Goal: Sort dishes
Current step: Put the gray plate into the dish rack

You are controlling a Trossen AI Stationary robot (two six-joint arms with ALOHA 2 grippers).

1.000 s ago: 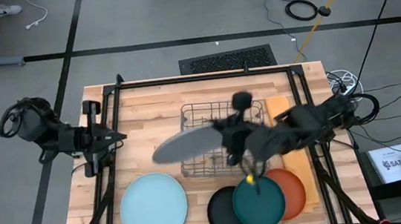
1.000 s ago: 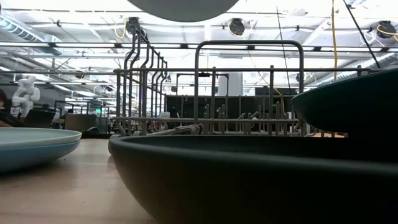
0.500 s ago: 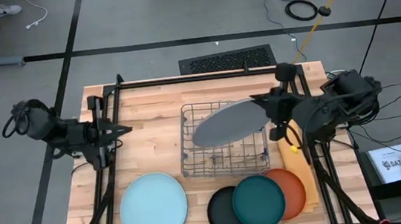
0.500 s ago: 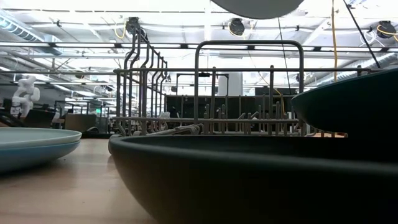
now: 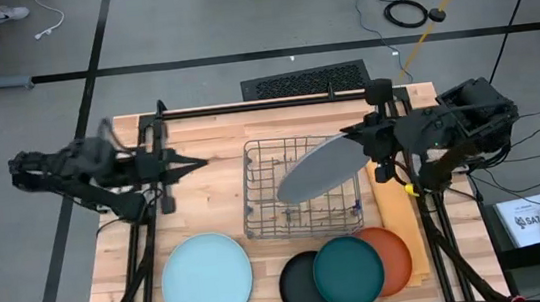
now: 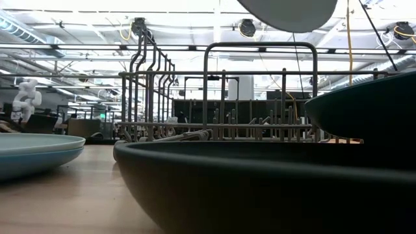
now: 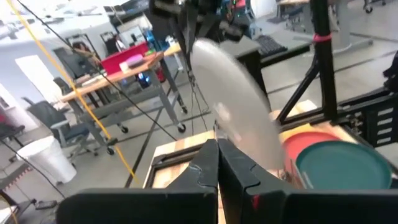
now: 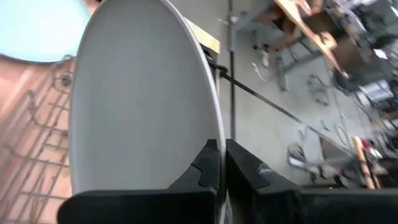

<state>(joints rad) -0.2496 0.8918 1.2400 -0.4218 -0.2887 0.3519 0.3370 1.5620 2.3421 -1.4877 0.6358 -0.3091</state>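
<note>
My right gripper [image 5: 354,141] is shut on the large grey plate [image 5: 317,169], which hangs above the right part of the wire rack [image 5: 267,222]; the plate also shows in the low view [image 6: 289,13] and the left wrist view [image 7: 233,99]. My left gripper [image 5: 194,163] is shut and empty, in the air left of the rack. The pale blue plate [image 5: 207,280] lies near left, on a medium blue plate [image 6: 32,166]. The black [image 5: 300,291], dark teal [image 5: 348,271] and orange [image 5: 397,256] plates overlap near right. My right gripper pinches the grey plate's rim [image 8: 213,127] between its two fingers, at the plate's right end. The fingers come slanting down from the table's right side. The plate is lifted clear above the rack and tilted steeply, reaching out leftward from the fingers.
The wire rack [image 6: 214,91] stands mid-table with upright tines. A tan board [image 5: 378,145] lies along the right side, partly under the orange plate. Black frame bars run along the table's left, right and far edges. Bare wood lies left of the rack.
My right gripper has carried the grey plate from the rack's left side toward the table's right and far edges; the plate now hangs over the rack's right part, a little lower than half a second ago. My left gripper has reached rightward toward the rack.
</note>
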